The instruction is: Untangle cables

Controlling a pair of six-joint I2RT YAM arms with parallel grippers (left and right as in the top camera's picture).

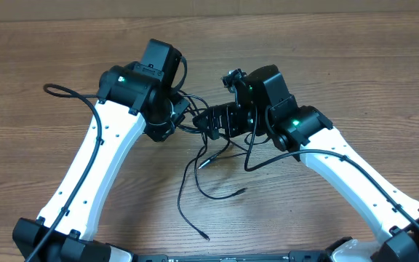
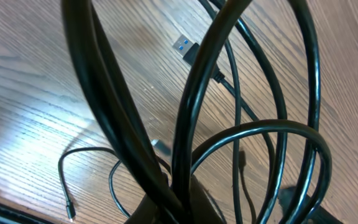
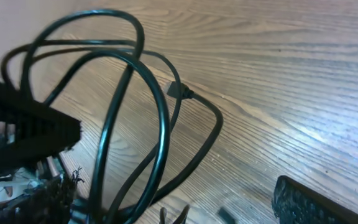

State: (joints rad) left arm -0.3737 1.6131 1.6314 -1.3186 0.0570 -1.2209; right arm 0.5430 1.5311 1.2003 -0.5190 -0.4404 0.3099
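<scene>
Overhead: L end effector (image 1: pixel 184 113) clamped shut on cables (image 1: pixel 206 161); R end effector (image 3: pixel 179 162) wide open, gripping nothing.

Above the brown wood-grain table (image 1: pixel 355 65) hang the loose tails of the thin black cables (image 1: pixel 182 191), just below the left pincer (image 1: pixel 185 116) and right pincer (image 1: pixel 206 124). One tail ends in a silvery plug (image 1: pixel 203 163) close beneath the right pincer. In the left wrist view, a USB plug (image 2: pixel 182 45) with a blue insert hangs above the wood beyond the left pincer.
</scene>
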